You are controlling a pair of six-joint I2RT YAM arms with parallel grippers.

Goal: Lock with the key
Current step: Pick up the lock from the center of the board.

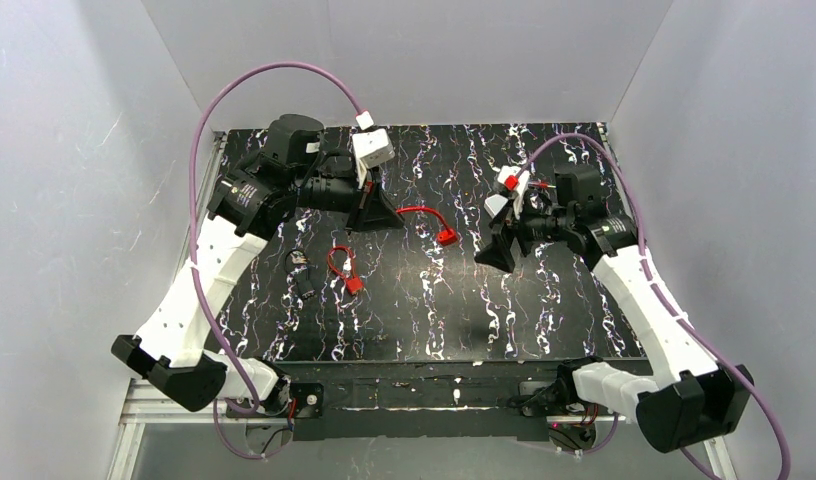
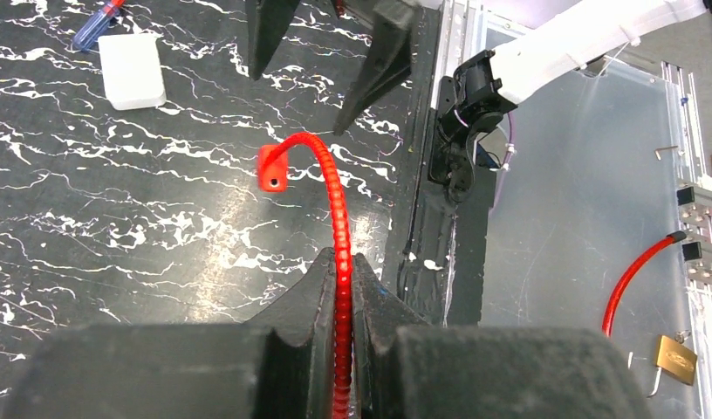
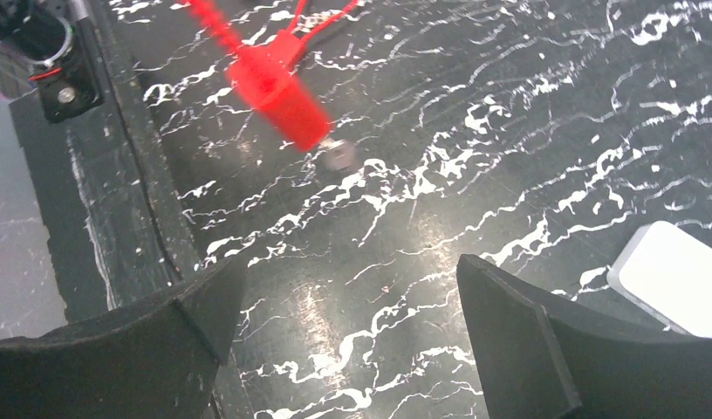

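Observation:
A red cable lock runs from my left gripper (image 2: pixel 339 262) (image 1: pixel 376 215), which is shut on its ribbed cable (image 2: pixel 335 201). The cable arcs up to a red lock head (image 2: pixel 271 168) with a hole in it, held above the table (image 1: pixel 447 237). In the right wrist view the lock head (image 3: pixel 278 87) is blurred and has a small silvery piece (image 3: pixel 339 154) at its tip. I cannot tell whether that piece is the key. My right gripper (image 3: pixel 348 271) (image 1: pixel 496 255) hovers open just right of the head, with nothing between its fingers.
A second red cable lock (image 1: pixel 344 268) and a small black object (image 1: pixel 302 272) lie left of centre. A white box (image 2: pixel 132 70) (image 3: pixel 675 279) and a blue-handled screwdriver (image 2: pixel 95 26) sit near my right gripper. Beyond the table edge lie a brass padlock (image 2: pixel 675 360) and a red cable (image 2: pixel 636 279).

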